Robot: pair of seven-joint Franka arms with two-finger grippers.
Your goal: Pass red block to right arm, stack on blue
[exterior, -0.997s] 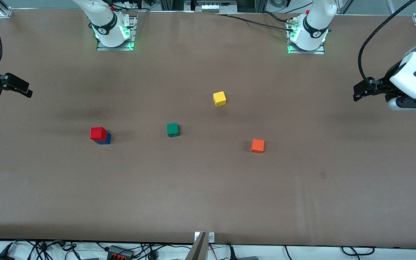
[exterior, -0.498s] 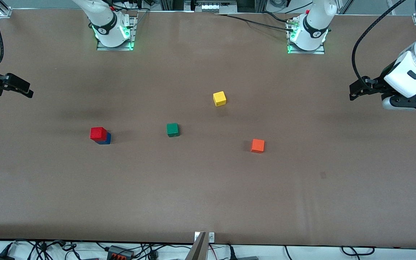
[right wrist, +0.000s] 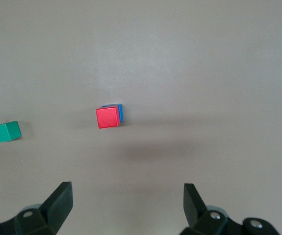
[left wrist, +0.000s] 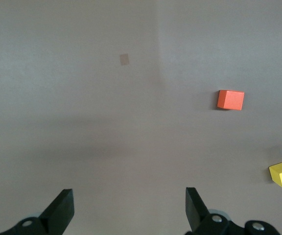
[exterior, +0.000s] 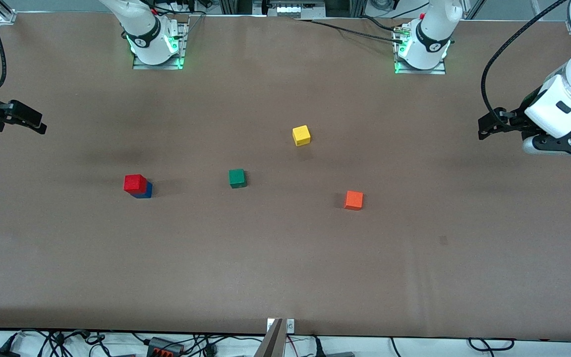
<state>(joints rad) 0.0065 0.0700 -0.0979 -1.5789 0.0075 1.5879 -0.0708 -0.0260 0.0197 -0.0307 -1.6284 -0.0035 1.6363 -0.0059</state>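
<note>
The red block (exterior: 135,183) sits on top of the blue block (exterior: 144,191) toward the right arm's end of the table; only an edge of the blue shows under it. The stack also shows in the right wrist view, red (right wrist: 107,117) over blue (right wrist: 117,110). My right gripper (exterior: 35,124) is open and empty, up in the air at the table's edge at the right arm's end. Its jaws stand wide apart in its wrist view (right wrist: 127,200). My left gripper (exterior: 486,130) is open and empty, up over the table at the left arm's end (left wrist: 129,208).
A green cube (exterior: 237,178) lies beside the stack toward the middle. A yellow cube (exterior: 301,135) lies farther from the front camera, an orange cube (exterior: 353,200) nearer it, toward the left arm's end. Cables lie along the table's front edge.
The left arm's gripper has shifted slightly toward the middle. The right gripper and the blocks have not moved.
</note>
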